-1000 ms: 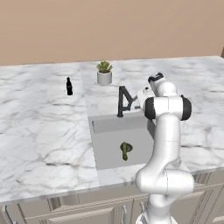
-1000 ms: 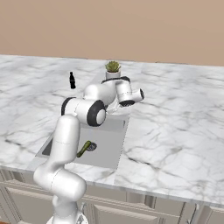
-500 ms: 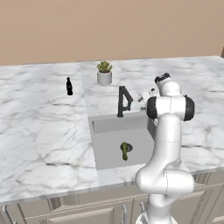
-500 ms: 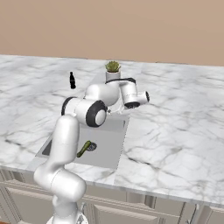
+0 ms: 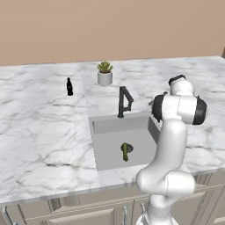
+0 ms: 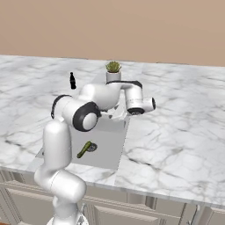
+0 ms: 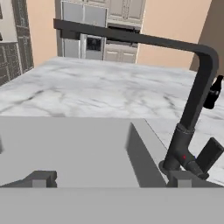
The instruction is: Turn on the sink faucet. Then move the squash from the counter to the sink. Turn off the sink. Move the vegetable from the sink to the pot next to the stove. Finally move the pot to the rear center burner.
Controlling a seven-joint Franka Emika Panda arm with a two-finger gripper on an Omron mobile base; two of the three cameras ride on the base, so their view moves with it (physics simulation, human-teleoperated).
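- Left base view: squash [image 5: 125,151] lies in the sink [image 5: 110,125], on the dark drain, clear of all four walls. Sink faucet [image 5: 123,101] stands at the rear rim. Small black bottle [image 5: 69,86] and potted plant [image 5: 104,73] sit behind on the tabletop [image 5: 39,132], well apart.
- Right base view: the arm reaches over the sink's left side and rear rim; open marble lies to its right.
- Hand view: end effector [image 7: 111,179] spread wide, holding nothing, the faucet's side lever [image 7: 209,154] just beside one tip.
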